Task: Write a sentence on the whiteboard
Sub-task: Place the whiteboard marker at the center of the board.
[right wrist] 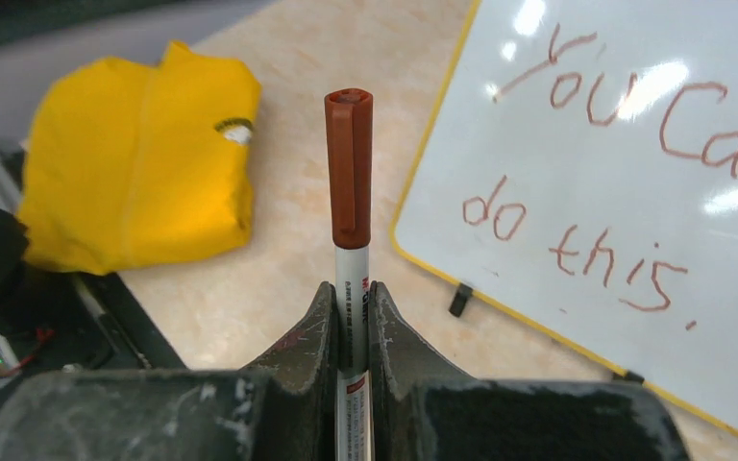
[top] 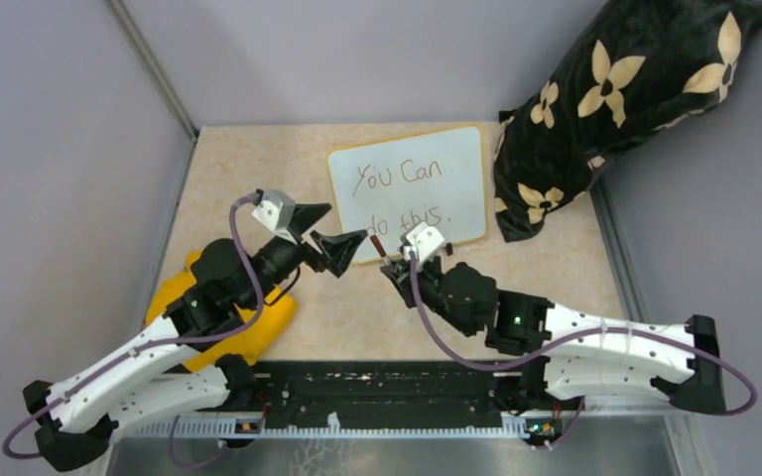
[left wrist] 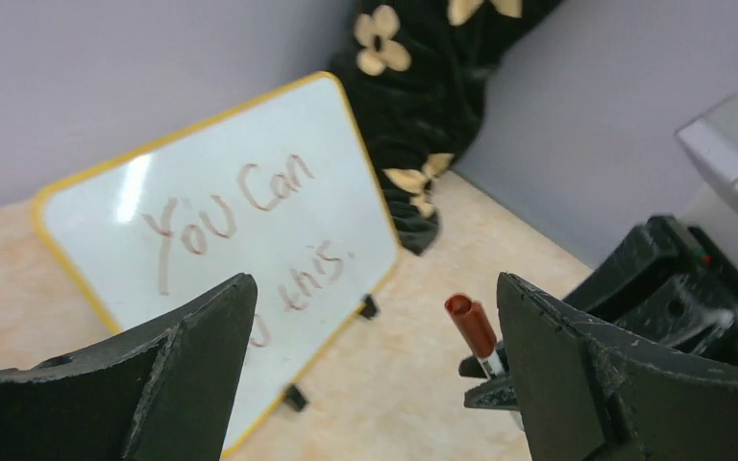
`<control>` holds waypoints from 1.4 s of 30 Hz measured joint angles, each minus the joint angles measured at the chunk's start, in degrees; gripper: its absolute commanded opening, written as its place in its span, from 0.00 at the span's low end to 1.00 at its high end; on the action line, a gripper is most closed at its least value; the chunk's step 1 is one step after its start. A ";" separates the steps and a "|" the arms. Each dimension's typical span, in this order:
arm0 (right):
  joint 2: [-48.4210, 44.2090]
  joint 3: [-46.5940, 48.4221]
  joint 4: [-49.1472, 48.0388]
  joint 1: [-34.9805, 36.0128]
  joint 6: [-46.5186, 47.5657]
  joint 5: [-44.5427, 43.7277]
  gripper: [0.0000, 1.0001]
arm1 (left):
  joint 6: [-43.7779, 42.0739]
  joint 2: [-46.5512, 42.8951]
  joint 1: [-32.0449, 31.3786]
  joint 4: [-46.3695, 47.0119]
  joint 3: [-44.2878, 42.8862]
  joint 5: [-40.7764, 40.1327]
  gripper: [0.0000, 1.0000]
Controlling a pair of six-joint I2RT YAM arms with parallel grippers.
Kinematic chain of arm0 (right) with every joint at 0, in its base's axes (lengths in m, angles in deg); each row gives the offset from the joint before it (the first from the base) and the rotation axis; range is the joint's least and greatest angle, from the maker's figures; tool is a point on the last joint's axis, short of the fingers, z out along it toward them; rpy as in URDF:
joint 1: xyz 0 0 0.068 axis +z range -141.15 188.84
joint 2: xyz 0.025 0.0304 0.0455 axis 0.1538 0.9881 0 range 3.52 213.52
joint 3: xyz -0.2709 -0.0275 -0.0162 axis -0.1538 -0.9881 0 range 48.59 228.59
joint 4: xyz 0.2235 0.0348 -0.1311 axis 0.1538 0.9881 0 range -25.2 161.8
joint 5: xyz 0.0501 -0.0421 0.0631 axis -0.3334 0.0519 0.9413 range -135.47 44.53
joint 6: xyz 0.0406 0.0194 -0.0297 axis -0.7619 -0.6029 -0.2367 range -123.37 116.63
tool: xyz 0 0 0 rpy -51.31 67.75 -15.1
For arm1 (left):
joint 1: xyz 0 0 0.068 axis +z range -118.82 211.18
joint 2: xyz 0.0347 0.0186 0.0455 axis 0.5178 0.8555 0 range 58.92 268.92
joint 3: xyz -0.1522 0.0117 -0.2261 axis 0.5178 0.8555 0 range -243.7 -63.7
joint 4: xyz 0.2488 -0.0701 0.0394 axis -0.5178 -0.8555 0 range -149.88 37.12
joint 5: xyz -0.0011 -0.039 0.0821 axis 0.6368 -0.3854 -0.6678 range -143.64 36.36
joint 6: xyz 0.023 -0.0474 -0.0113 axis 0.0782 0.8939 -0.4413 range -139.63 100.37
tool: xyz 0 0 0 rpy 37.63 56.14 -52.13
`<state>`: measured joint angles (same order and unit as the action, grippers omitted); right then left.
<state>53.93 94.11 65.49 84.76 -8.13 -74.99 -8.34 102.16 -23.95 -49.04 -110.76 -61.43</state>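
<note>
The right jaws are clenched on a capped marker [right wrist: 349,163], its long axis pointing left, cap end outward. The left jaws stand released just left of it. The whiteboard [top: 461,188], bearing the sentence [top: 397,178], stands just beyond both, nearer the right arm.

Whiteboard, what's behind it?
Behind the whiteboard stands a pale wall, with a black flowered cushion beside one end. The board's own back is covered.
</note>
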 measured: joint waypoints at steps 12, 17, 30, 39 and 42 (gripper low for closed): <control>12.81 -0.13 7.52 -12.48 -8.09 9.20 0.00 | -14.16 4.07 0.00 -0.37 4.24 -17.77 0.99; 15.37 -2.29 9.27 -18.08 -12.59 13.57 0.00 | -14.47 6.29 0.00 -1.22 6.91 -18.27 0.99; 31.93 -1.42 12.26 -15.21 -13.29 17.92 0.00 | -14.62 5.84 0.02 -1.31 7.19 -19.67 0.99; 37.03 1.92 12.13 -15.02 -11.37 19.26 0.00 | -16.02 3.13 0.02 -0.59 9.33 -25.86 0.99; 37.86 2.64 12.63 -15.02 -10.60 19.19 0.00 | -16.50 2.29 0.02 0.33 10.05 -27.91 0.99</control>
<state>91.78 96.76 78.12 69.75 -18.73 -55.80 -24.84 104.46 -23.93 -48.71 -100.71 -89.34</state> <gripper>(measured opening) 0.056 0.989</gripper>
